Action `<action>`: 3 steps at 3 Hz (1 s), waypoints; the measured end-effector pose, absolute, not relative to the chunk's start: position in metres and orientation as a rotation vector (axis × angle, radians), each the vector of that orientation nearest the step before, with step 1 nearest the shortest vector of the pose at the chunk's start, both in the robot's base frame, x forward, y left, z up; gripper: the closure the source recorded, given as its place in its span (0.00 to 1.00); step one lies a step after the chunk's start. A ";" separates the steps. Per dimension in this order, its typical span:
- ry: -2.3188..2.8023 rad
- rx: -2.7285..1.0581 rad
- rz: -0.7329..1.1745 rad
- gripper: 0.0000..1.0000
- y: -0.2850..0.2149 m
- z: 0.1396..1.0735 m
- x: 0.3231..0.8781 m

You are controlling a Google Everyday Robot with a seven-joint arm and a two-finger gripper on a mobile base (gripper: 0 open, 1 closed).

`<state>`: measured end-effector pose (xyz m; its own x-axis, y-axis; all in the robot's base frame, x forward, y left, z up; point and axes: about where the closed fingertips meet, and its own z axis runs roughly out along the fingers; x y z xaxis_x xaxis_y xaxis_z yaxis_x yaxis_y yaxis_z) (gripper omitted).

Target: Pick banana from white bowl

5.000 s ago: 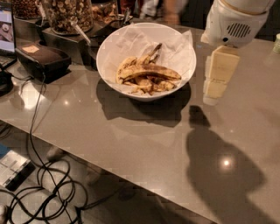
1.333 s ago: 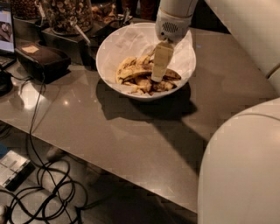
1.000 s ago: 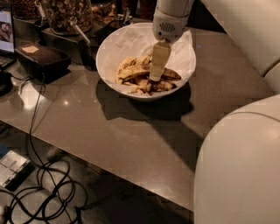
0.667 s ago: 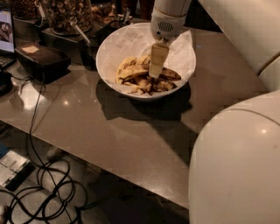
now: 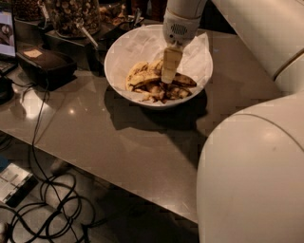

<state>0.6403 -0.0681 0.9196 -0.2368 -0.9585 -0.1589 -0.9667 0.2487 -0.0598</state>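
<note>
1. The gripper (image 5: 167,81) stands tip-down inside the white bowl (image 5: 115,81); I cannot tell whether its jaws are spread or closed.
2. The banana (image 5: 185,79) lies across the bowl's bottom, seemingly right under the tip.
3. Straddle its middle crosswise and clamp gently, since overripe flesh likely squashes. Then lift straight up, clear of the paper lining (image 5: 137,45).

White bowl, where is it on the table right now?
In the camera view, the white bowl sits toward the table's far side, right of the glass snack jar, with the tool down inside it over the banana.
</note>
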 end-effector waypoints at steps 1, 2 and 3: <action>2.375 -1.824 0.122 0.42 -0.070 0.907 0.641; 2.395 -1.815 0.153 0.43 -0.073 0.898 0.642; 2.404 -1.807 0.158 0.60 -0.075 0.894 0.642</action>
<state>0.6422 -0.0751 0.8942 -0.2744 -0.9472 -0.1661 -0.9608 0.2773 0.0056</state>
